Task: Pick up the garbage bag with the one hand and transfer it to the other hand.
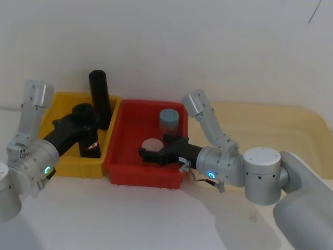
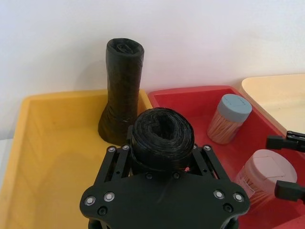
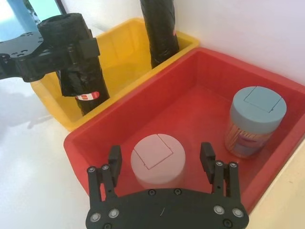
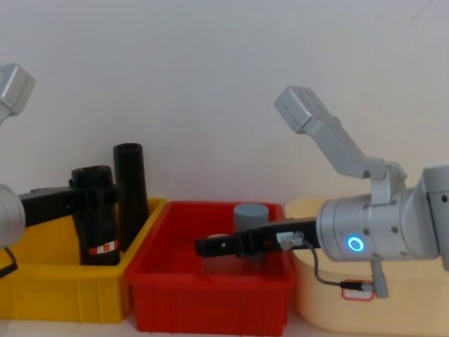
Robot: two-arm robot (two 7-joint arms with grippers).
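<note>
Black garbage bag is upright in yellow bin, left gripper closed around it; right gripper holds nothing, fingers apart either side of pink-lidded jar

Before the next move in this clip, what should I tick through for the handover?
1. Left gripper fingers shut on the garbage bag: ok.
2. Correct roll held, red-and-white band showing; the plain black roll stands behind: ok.
3. Bag lifted out of the yellow bin: not ok, its lower end sits below the rim.
4. Right gripper fingers open to receive: ok.
5. Right gripper at the bag: not ok, it hangs in the red bin by the pink-lidded jar.
6. Bag resting on the bin floor: cannot tell.
</note>
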